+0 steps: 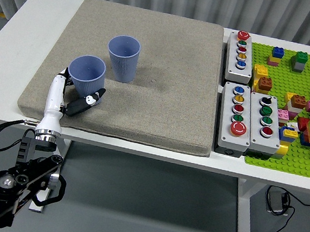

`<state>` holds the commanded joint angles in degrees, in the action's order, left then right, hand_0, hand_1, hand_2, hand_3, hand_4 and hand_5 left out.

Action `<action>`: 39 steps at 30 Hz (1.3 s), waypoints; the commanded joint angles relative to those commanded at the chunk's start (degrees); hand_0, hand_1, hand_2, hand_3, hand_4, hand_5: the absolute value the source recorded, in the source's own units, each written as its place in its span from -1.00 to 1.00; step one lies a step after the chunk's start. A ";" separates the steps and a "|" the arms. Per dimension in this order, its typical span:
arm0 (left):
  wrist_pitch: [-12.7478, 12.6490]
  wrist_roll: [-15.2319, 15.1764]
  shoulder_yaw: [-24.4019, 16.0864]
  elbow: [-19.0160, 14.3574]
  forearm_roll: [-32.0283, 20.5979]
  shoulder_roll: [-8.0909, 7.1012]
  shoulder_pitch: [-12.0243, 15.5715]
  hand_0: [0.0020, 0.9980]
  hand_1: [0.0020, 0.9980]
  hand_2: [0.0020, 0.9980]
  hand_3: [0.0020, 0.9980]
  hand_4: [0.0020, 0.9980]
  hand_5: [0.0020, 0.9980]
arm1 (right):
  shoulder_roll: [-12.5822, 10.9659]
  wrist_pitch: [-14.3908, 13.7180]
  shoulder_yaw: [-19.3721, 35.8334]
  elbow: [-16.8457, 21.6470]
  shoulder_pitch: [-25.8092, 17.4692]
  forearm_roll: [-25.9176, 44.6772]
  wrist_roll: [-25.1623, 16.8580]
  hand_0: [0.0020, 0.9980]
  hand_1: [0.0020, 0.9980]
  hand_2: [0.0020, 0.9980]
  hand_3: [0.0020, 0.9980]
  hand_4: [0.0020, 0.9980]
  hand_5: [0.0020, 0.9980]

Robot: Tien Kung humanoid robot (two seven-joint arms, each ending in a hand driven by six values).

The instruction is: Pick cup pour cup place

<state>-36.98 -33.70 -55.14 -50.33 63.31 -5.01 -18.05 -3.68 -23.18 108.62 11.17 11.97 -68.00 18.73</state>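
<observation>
Two blue ribbed cups stand upright on the grey mat (pixel 159 87). One cup (pixel 123 57) stands alone near the mat's middle left. My left hand (pixel 75 95) is shut on the other cup (pixel 87 75), fingers wrapped around its lower part, at the mat's front left. I cannot tell whether this cup rests on the mat or is held just above it. Both cups look empty from above. My right hand is out of view.
Grey button boxes (pixel 241 49), (pixel 236 116), (pixel 266 116) stand right of the mat. A green baseplate (pixel 289 153) with several loose bricks lies at the far right. The table's near edge (pixel 138 148) runs just below the mat.
</observation>
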 joint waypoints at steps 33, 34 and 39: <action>0.00 0.45 -0.73 1.13 2.40 -0.11 0.54 0.21 0.30 0.44 0.32 0.67 -0.39 | 0.06 -0.19 -0.16 -0.02 -0.30 -0.28 -0.03 0.34 0.10 -0.03 0.08 -1.00 -0.39; 0.00 0.81 -0.82 1.11 2.92 -0.13 0.55 0.21 0.30 0.44 0.32 0.67 -0.39 | 0.07 -0.18 -0.14 -0.02 -0.29 -0.30 -0.02 0.34 0.10 -0.03 0.08 -1.00 -0.39; 0.00 1.35 -1.01 0.97 4.06 -0.10 0.60 0.31 0.38 0.64 0.42 0.75 -0.36 | 0.09 -0.24 -0.07 -0.01 -0.22 -0.28 0.01 0.34 0.10 -0.03 0.08 -1.00 -0.39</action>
<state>-36.98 -32.35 -56.15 -49.36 67.37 -5.11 -17.45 -3.59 -23.42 108.55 11.16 11.75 -68.29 18.75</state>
